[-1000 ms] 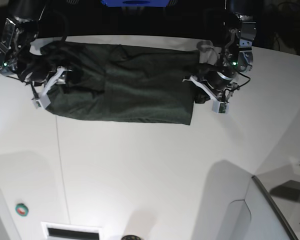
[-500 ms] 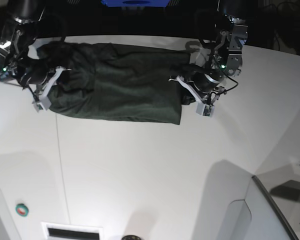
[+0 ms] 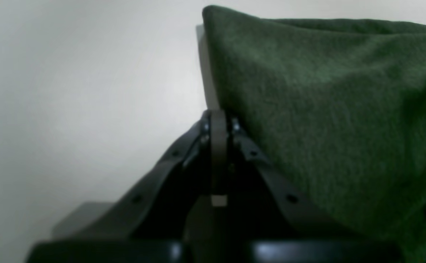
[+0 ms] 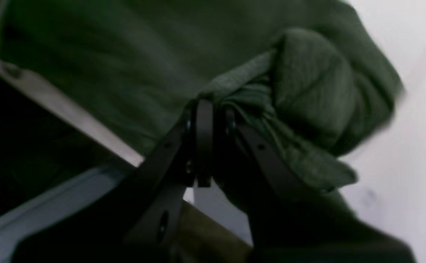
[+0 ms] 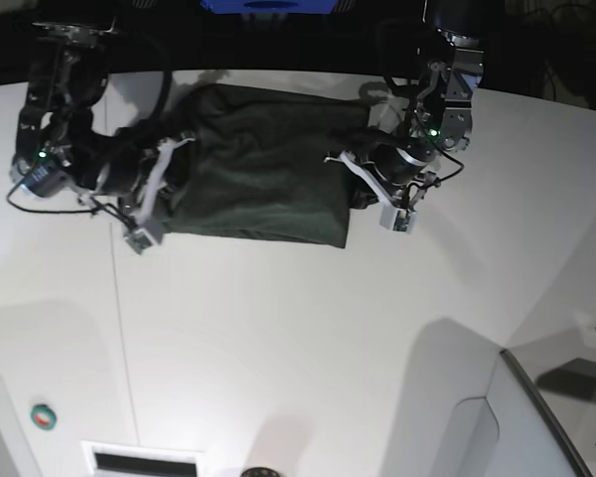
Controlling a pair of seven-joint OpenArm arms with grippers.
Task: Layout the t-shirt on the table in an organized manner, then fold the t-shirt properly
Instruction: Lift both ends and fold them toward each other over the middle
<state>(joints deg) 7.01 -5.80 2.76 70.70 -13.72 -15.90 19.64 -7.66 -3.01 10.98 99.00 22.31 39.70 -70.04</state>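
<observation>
1. Left wrist view. The left gripper (image 3: pixel 218 120) stood in the lower centre of the frame with its jaws pressed together. The t-shirt (image 3: pixel 326 109) filled the right half, draped over and against the right-hand jaw; whether cloth was actually pinched between the tips could not be told here. The table (image 3: pixel 70 91) showed as a pale surface across the left half.

2. Right wrist view. The right gripper (image 4: pixel 209 109) sat at the centre, jaws pressed together on a bunched wad of the t-shirt (image 4: pixel 308 84), which gathered into tight creases at the tips and bulged toward the upper right. White table (image 4: pixel 417 128) lay along the right edge.

3. Base view. The t-shirt (image 5: pixel 263 164) lay in the upper centre of the table (image 5: pixel 298 328) as a roughly rectangular dark band, its lower edge fairly straight, its left end rumpled. The right gripper (image 5: pixel 144 199) was at the garment's left end, the left gripper (image 5: pixel 377 184) at its right end. A small green and red button (image 5: pixel 44 416) sat at the lower left and a raised grey panel (image 5: pixel 536 417) at the lower right.

4. Progress, as a judgement. The garment looked doubled lengthwise into a band, with both ends taken up. Bringing the ends together and smoothing the result appeared to be left.
</observation>
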